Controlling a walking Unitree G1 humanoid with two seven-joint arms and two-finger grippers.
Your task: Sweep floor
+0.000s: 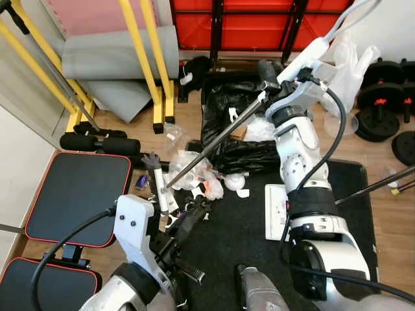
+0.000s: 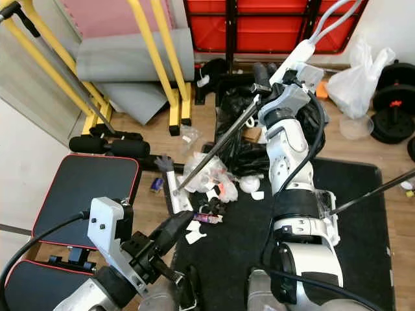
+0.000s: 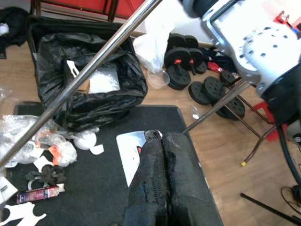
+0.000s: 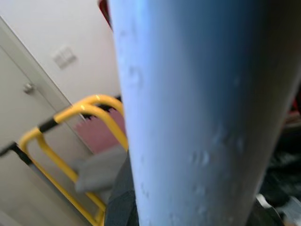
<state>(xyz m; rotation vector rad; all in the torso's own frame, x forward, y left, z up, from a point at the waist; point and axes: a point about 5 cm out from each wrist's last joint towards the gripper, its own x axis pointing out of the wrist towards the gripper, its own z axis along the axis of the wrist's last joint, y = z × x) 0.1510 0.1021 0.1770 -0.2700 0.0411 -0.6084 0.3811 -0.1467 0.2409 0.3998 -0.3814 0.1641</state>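
1. Both arms are being seen as silver-white jointed shells with black bands at the joints.
2. Black cables are being looped along each arm.
3. Two dark screws are being shown on the left wrist block.
4. The left gripper (image 3: 162,188) is being seen with black, rough-textured fingers.

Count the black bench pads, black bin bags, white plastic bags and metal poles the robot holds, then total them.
black bench pads: 2
black bin bag: 1
white plastic bag: 1
metal pole held: 1
Total: 5
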